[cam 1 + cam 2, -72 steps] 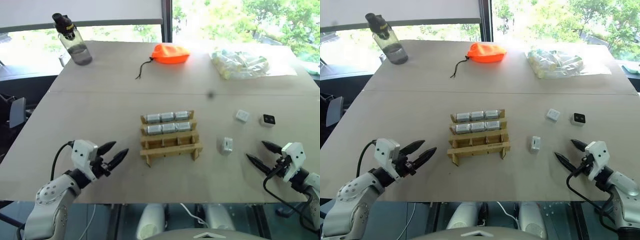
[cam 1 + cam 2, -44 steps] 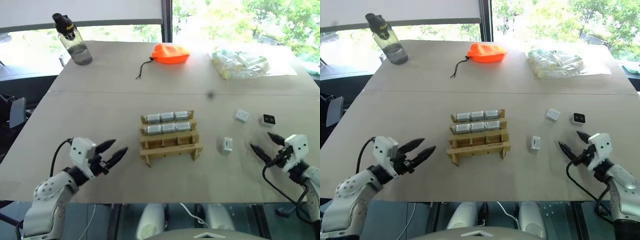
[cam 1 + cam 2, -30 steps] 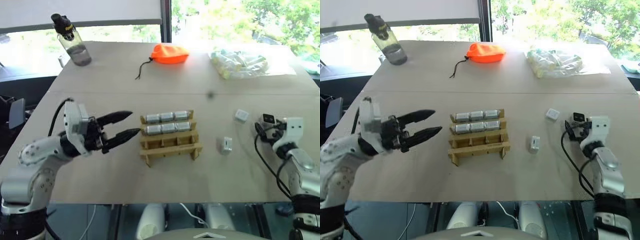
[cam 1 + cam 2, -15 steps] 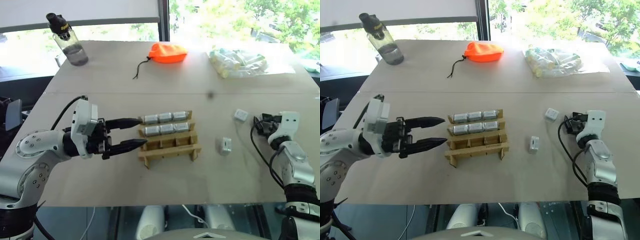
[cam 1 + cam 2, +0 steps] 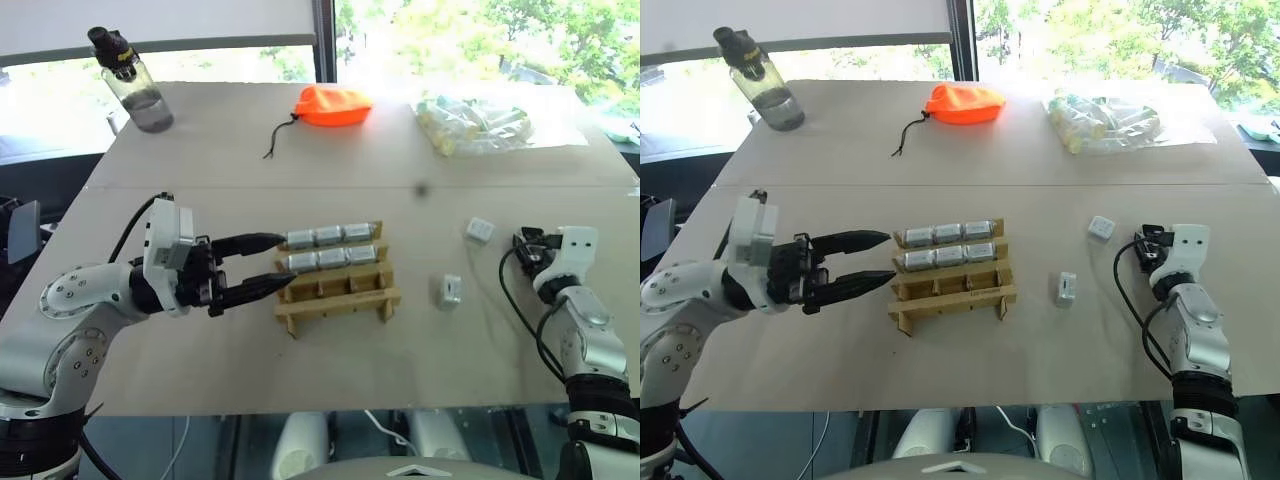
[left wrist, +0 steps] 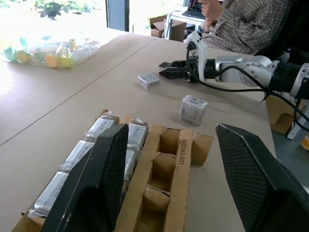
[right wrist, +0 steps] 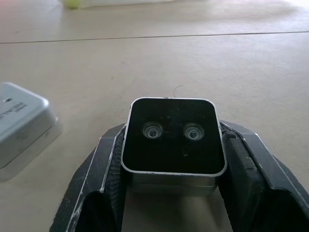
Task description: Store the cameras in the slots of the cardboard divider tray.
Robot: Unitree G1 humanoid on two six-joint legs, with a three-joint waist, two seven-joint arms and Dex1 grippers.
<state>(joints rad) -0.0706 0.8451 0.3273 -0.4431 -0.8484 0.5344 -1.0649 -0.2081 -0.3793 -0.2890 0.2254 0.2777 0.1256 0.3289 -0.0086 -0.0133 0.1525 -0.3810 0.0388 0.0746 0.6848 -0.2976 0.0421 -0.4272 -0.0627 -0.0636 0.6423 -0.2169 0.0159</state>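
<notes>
Left eye view, left to right: the left gripper hovers level at the left end of the cardboard divider tray, fingers spread about halfway and holding nothing. The tray's two far rows each carry three silver cameras; the near row's three slots are empty. Right of the tray, one whitish camera stands on the table and another lies beyond it. At the far right, the right gripper has its fingers closed against both sides of the black-faced camera, which rests on the table.

Step in hand: grasping the black-faced camera. The next move calls for lifting it, carrying it left to the tray and lowering it into an empty near-row slot.

The surface is a tan table carrying a water bottle, an orange drawstring pouch and a clear bag of tubes. Bright windows with foliage stand behind. A person in a checked shirt sits nearby.
</notes>
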